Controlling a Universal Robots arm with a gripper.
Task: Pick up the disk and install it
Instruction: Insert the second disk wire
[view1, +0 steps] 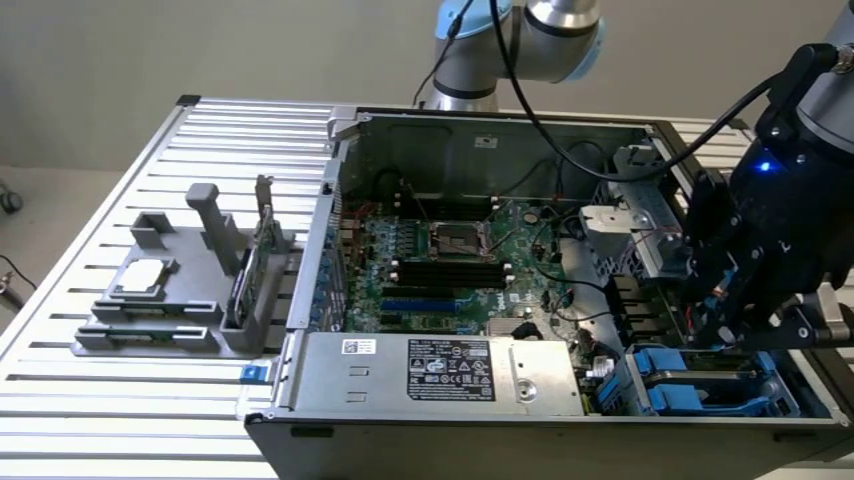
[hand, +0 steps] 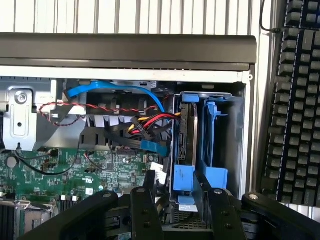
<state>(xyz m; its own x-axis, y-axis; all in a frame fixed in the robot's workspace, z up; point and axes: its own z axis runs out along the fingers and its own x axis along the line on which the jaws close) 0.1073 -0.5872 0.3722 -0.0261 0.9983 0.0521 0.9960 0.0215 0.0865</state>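
The disk (hand: 187, 132) stands on edge in the drive bay at the corner of the open computer case (view1: 334, 200), framed by blue carrier rails (hand: 182, 177). In the exterior view the bay with its blue rails (view1: 687, 385) lies at the case's near right corner. My gripper (hand: 183, 212) hovers just above that bay, apart from the disk. It is open: the black fingers (hand: 146, 210) stand wide on either side of the blue rail's end, with nothing held. In the exterior view the gripper (view1: 734, 330) hangs over the case's right side.
A second blue carrier (hand: 212, 135) sits beside the disk. Red, yellow and blue cables (hand: 145, 120) run close to the bay. A keyboard (hand: 295, 100) lies outside the case wall. The power supply (view1: 441, 370), motherboard (view1: 441, 255) and a grey parts fixture (view1: 174, 295) lie leftward.
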